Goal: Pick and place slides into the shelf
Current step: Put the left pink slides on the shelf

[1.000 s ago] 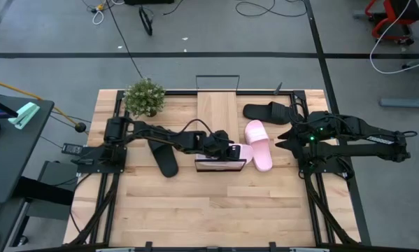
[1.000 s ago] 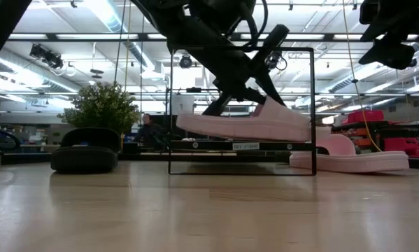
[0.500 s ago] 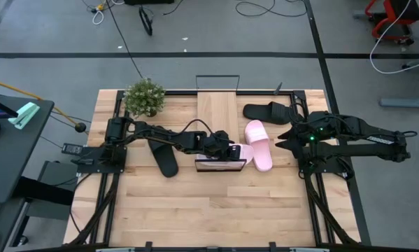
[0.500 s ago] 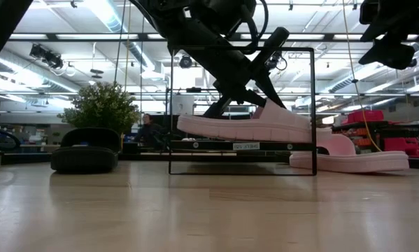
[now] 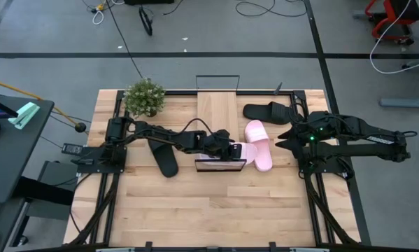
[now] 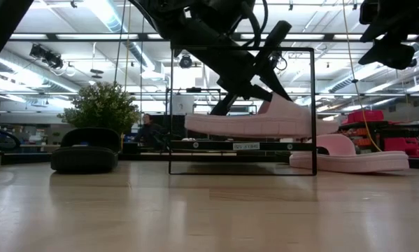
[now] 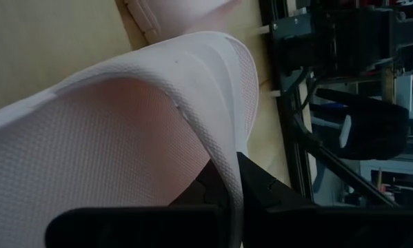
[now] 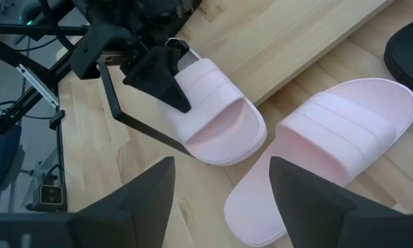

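Overhead, the left gripper (image 5: 231, 149) sits near the table's centre, clenched on the strap of a pale pink slide (image 5: 241, 152) at the near end of the shelf (image 5: 216, 112), whose long axis runs 12 to 6 o'clock on the table (image 5: 195, 210). The held slide lies crosswise to the shelf, its long axis along 9 to 3 o'clock, the end away from the gripper pointing to 3 o'clock and projecting past the shelf's right edge. In the low view the same slide (image 6: 254, 122) is level, sole down, inside the black wire frame (image 6: 313, 112), raised a little above the rack's lower bar. The left wrist view shows a dark finger (image 7: 261, 189) pressed against the strap (image 7: 192, 124). A second pale pink slide (image 5: 259, 143) lies flat on the table just to the 3 o'clock side of the held one, long axis roughly 12 to 6 o'clock. One black slide (image 5: 268, 110) lies at 1 o'clock from the shelf's near end, long axis 9 to 3 o'clock; the other black slide (image 5: 164, 155) lies at 9 o'clock, partly under the left arm. The right gripper (image 5: 287, 134) waits above the table at 3 o'clock with its fingers (image 8: 309, 196) spread apart and empty. A potted plant (image 5: 145, 96) stands at 11 o'clock.
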Tool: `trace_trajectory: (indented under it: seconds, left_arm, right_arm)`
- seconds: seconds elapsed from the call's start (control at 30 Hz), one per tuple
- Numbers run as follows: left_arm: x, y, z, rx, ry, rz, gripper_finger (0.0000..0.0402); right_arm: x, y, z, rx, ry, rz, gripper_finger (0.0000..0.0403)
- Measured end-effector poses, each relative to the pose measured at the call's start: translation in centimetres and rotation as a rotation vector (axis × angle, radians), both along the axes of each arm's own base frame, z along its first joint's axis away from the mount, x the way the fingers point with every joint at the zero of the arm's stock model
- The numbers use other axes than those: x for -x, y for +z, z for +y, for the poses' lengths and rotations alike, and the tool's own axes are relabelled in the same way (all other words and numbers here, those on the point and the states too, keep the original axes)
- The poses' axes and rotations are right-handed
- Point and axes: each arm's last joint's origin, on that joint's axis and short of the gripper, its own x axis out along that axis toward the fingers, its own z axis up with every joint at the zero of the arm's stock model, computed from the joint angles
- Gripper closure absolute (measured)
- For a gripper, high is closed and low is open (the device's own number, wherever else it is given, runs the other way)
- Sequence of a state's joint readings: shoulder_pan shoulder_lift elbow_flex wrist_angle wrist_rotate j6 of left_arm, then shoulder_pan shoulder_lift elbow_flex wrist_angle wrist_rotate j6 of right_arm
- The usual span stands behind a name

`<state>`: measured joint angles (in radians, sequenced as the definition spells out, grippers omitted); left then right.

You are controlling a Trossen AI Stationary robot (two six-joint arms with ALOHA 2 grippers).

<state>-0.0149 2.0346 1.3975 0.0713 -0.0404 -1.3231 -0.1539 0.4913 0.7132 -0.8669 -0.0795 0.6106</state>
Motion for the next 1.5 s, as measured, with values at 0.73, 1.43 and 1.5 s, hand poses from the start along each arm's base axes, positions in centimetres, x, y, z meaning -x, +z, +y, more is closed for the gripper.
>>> trace_trajectory:
  seconds: [0.73, 1.43, 1.5]
  left_arm:
    - [0.26, -0.39, -0.46, -0.012, -0.017, 0.046, 0.0388]
    - [0.10, -0.16, -0.48, 0.022, 0.001, 0.016, 0.0264]
    - [0.12, -0.18, -0.46, 0.024, 0.003, 0.019, 0.0249]
  right_arm:
    - [0.00, 0.00, 0.00, -0.006, -0.005, 0.000, 0.0161]
    - [0.00, 0.00, 0.00, -0.007, -0.005, 0.000, 0.0161]
    - [0.00, 0.00, 0.00, -0.007, -0.005, 0.000, 0.0161]
